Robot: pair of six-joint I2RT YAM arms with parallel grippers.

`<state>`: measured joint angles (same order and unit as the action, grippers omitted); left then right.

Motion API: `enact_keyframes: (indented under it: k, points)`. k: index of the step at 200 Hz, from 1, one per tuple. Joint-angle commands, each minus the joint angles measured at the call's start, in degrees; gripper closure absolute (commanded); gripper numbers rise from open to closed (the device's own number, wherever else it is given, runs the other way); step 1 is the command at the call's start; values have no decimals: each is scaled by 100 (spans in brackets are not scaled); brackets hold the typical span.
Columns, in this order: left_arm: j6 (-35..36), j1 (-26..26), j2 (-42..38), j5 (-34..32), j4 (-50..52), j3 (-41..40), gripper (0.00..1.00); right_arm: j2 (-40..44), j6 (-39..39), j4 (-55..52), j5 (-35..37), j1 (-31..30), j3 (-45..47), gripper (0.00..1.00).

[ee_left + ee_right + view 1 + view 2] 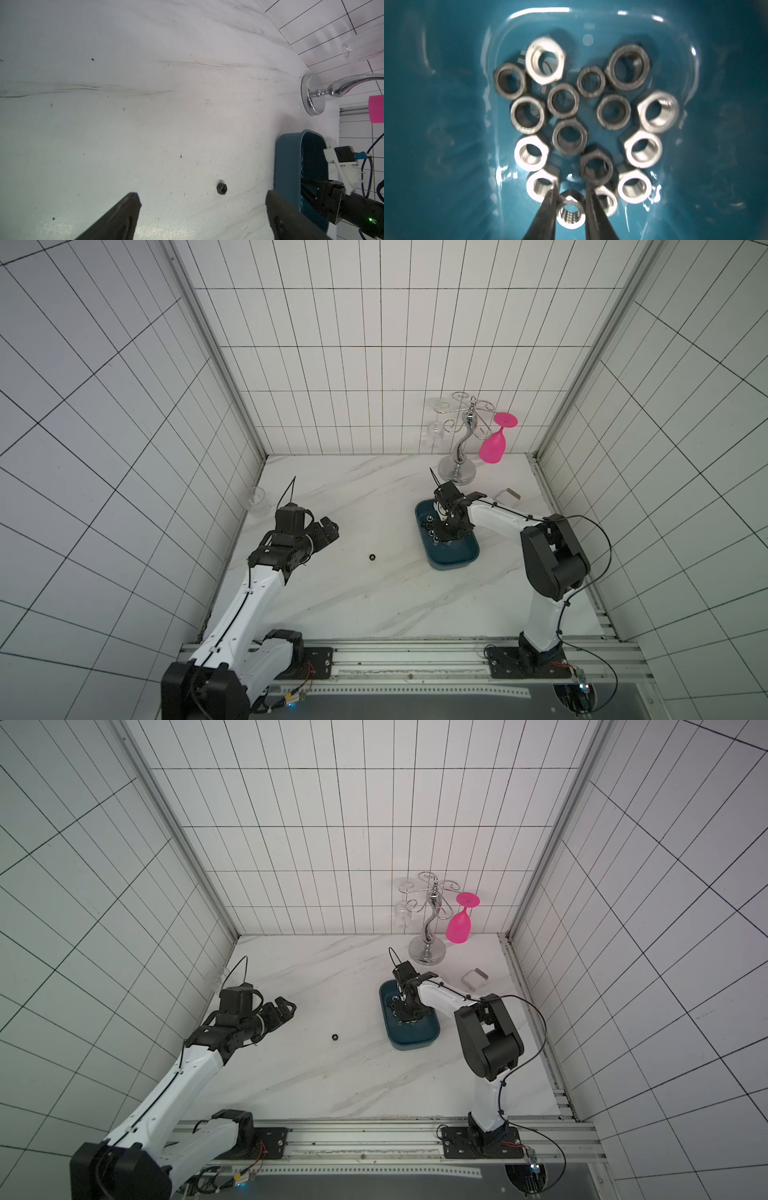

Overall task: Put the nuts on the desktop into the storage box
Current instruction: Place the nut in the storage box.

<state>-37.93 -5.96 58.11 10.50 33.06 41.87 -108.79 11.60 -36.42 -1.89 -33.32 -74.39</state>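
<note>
your right gripper (571,188) is down inside the shallow teal-blue plastic storage box (446,104). its two black fingers (548,212) stand narrowly apart with one shiny silver hexagonal nut (571,215) between them, threaded hole facing the wrist camera. the fingers sit right against that nut's sides, but you cannot tell whether they pinch it or merely flank it. just past the fingertips, the other nuts (569,137) lie flat on the box floor in a tight cluster, dark and silver mixed, many touching their neighbours. in both top views the storage box (453,565) (415,1043) sits right of centre on the white marble-look desktop (353,605), with the right arm reaching into it from the near right.

your left gripper (201,193) hangs open and empty, jaws wide, over the left part of the desktop (328,531). one small black hexagonal nut (221,188) lies alone on the desktop (372,557) (335,1037), between the left gripper and the storage box and apart from both.

farther out, a chrome glass rack (457,470) stands at the far right. a pink plastic goblet (493,445) hangs upside down on it, and a clear glass (434,429) hangs on its left side. a small white box (509,497) lies right of the storage box, and a clear plastic cup (257,499) stands by the left wall.
</note>
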Motion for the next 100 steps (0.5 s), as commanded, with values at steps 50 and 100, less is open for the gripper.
enact_keyframes:
  k: [50,100]
  points:
    - [84,-11,-107,-127,32,102,2,162,-78,-119,97,12,-259,55]
    - [84,-11,-124,-188,46,130,2,623,-178,-115,-12,-843,-634,52]
